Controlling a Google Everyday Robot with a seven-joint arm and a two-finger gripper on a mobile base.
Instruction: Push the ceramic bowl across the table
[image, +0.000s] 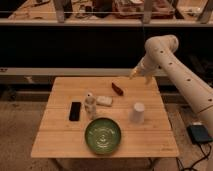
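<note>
**Push not started: bowl untouched, gripper off at the table's far edge**

Status: the wide, shallow, glossy green ceramic bowl (102, 136) with pale rings inside sits flat on the rectangular light wooden plank table (55, 136), close to the table's near edge and about mid-width; nothing is touching it.

The gripper (141, 75) hangs above the table's far edge, towards the right-hand end as seen, on the white arm coming in from that side; it is well apart from the bowl and carries nothing that I can see; spread or pressed together: spread part way.

Other items on the table:
- small white cup (138, 112) on the right half, mid-depth
- flat black phone-like slab (75, 111) on the left half, mid-depth
- small white bottle-shaped item (90, 105) near the table's middle
- pale rectangular packet (104, 100) just beyond it
- dark red oblong (117, 88) nearer the far edge

My read: zero progress on the push itself. What is left is the approach, contact with the bowl's rim and the whole slide; the items mid-table sit in the way of a straight push towards the far edge, so a sideways push looks cleaner.
</note>
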